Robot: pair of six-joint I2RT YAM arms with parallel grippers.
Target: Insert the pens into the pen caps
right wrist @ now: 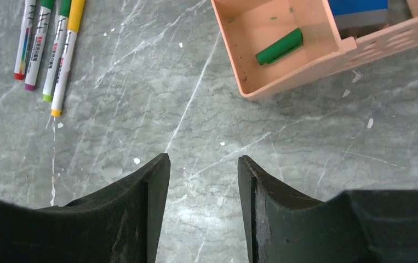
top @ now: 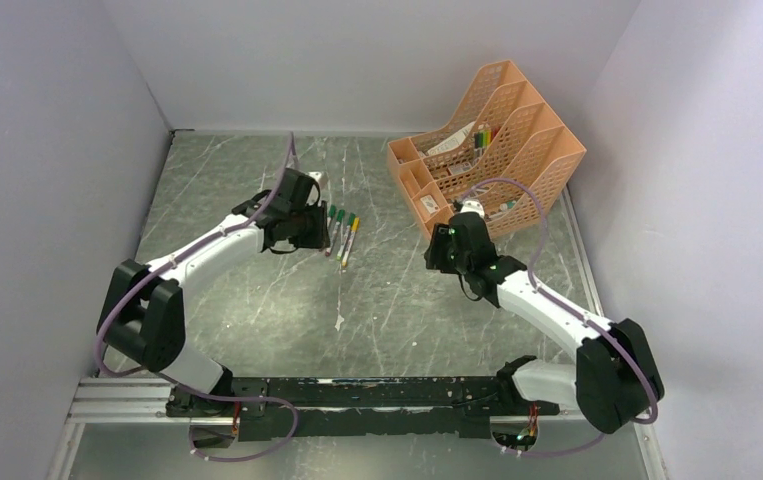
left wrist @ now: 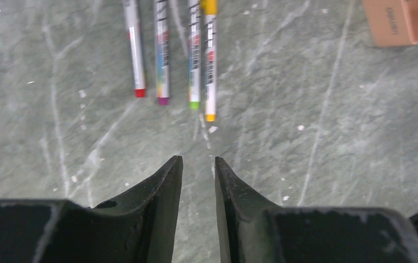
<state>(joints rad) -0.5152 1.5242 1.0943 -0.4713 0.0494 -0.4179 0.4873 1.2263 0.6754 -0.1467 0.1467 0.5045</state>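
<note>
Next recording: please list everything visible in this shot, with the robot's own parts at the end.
pens: four, white barrels with red, purple, green and yellow tips, side by side on the table ahead of the left hand
pen cap: one loose, green, lying in the organiser's small front compartment
organiser: one, orange mesh, far right of the table
multicoloured markers: one bundle, in an upper slot of the organiser
blue item: one, in the next compartment, mostly cut off
white scrap: one, mid-table
table: one, grey, scratched
left hand: black, jaws narrowly apart, empty
right hand: black, open, empty
</note>
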